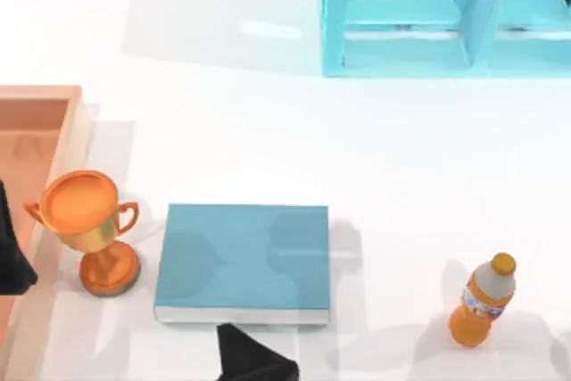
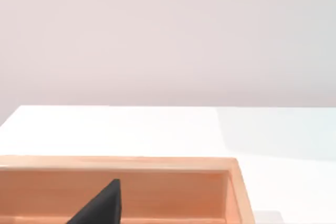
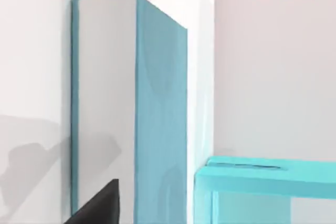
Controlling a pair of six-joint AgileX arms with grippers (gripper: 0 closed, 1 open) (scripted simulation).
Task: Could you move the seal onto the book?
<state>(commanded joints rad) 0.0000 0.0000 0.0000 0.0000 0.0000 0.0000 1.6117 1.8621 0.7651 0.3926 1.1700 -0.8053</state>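
The seal is out of view. The book (image 1: 241, 256), flat with a teal cover and white page edges, lies near the table's front, left of centre. In the right wrist view its cover (image 3: 160, 108) and page edge appear close up. My right gripper (image 1: 252, 359) is a dark shape just in front of the book's front edge, also seen as a dark tip (image 3: 97, 205). My left gripper (image 1: 11, 260) sits at the far left over the wooden tray, and a dark tip of it (image 2: 100, 205) hangs above the tray's inside.
An orange-gold trophy (image 1: 89, 220) stands just left of the book, beside the wooden tray (image 1: 45, 104) at the left edge. A light-blue shelf unit (image 1: 446, 15) is at the back right. An orange bottle (image 1: 482, 301) stands at the front right.
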